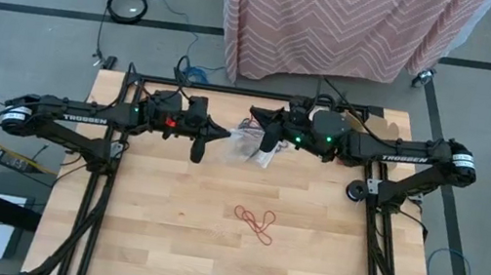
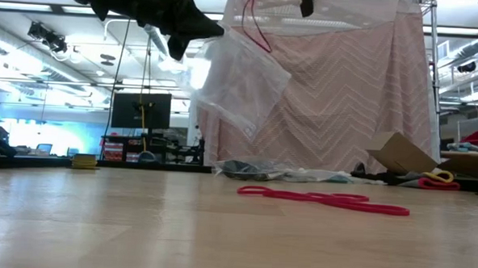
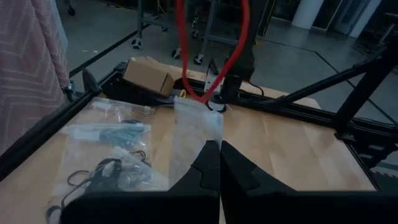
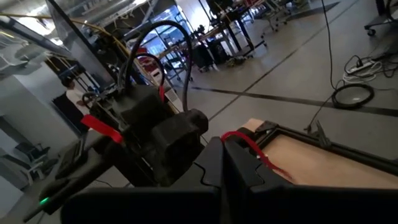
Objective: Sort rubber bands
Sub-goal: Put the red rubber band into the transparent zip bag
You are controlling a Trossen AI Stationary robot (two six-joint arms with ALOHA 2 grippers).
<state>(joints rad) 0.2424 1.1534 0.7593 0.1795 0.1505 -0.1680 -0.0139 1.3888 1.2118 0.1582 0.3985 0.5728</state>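
Your left gripper (image 1: 223,134) pinches a clear bag (image 2: 241,77) held high; your right gripper (image 1: 253,122) clamps a red rubber band (image 3: 214,68) hanging over it. More red bands (image 1: 255,220) lie mid-table, with bare wood around them toward the near and side edges.

In the low view the arms are cut off at the top edge. The far bags' (image 2: 278,171) contents blur together, perhaps dark bands (image 3: 102,169).
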